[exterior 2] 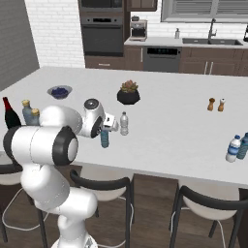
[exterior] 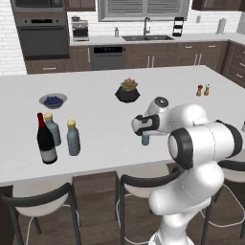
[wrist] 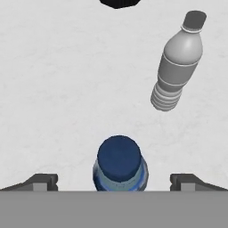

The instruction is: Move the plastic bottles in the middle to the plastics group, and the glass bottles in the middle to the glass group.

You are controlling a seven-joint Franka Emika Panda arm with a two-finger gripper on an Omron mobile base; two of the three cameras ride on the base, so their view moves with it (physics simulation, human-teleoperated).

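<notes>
Hand point(wrist: 119, 181) spread wide astride small blue-capped bottle point(wrist: 119, 163), grey bottle point(wrist: 177, 64) upright nearby

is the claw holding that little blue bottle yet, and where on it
Nothing is held. The claw is open, its two tips standing wide on either side of the small blue bottle, above its dark blue cap, with clear gaps to both.

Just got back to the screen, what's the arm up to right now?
The gripper is poised over the small blue bottle in the middle of the island counter, jaws wide open on either side of its cap, nothing held yet. A clear plastic bottle stands close by. The wine bottle and two yellow-capped bottles stand at the counter's left end, and more blue-capped plastic bottles at its right end.
</notes>
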